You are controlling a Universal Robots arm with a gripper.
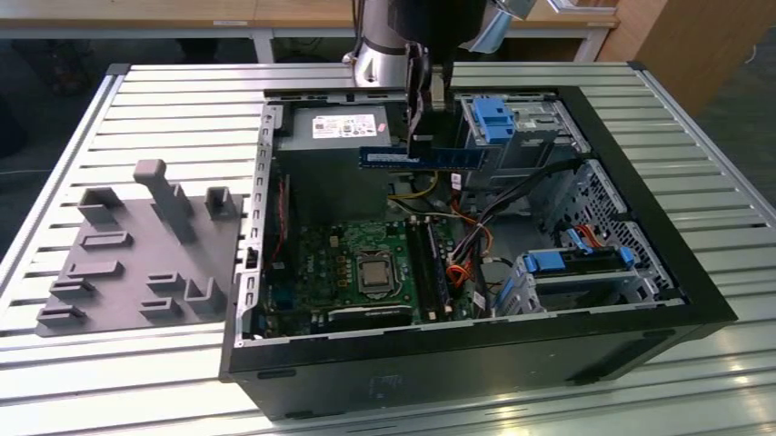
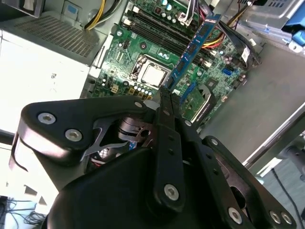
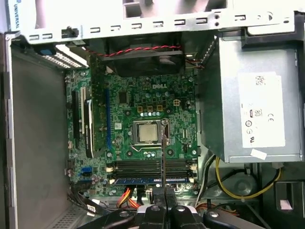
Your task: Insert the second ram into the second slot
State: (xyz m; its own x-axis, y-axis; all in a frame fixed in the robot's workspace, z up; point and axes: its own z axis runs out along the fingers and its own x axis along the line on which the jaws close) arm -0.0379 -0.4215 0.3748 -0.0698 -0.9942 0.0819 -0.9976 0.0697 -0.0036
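End effector (image 1: 422, 143) is pinched on the second ram (image 1: 388, 158), gripping it near mid-length. In the exterior view the stick hangs level, on edge, up above the open PC case (image 1: 485, 368). It is not in any slot.

In the second wrist view the fingers (image 2: 167, 124) are pressed together on the board (image 2: 198, 43), which runs away from them over the motherboard (image 2: 119, 71).

In the first wrist view the second ram shows edge-on as a thin dark line (image 3: 164, 143). It passes beside the CPU (image 3: 147, 132) and crosses the memory slots (image 3: 152, 167) at roughly a right angle, so it is not lined up with them.

One slot at the edge of that bank shows a blue strip (image 3: 143, 182). It looks like a module already seated, but I can't confirm that. The black slots next to it look empty, and I can't tell which one counts as the second.

The power supply (image 1: 333, 132) sits past one end of the slot bank, and yellow cables (image 3: 238, 191) run near it. Blue drive-bay clips (image 1: 492, 116) are on the exterior view's right of the held stick.

The case stands on a slatted metal desk (image 1: 182, 100). A grey fixture plate (image 1: 134, 272) lies on the desk just beside the case, on the exterior view's left.
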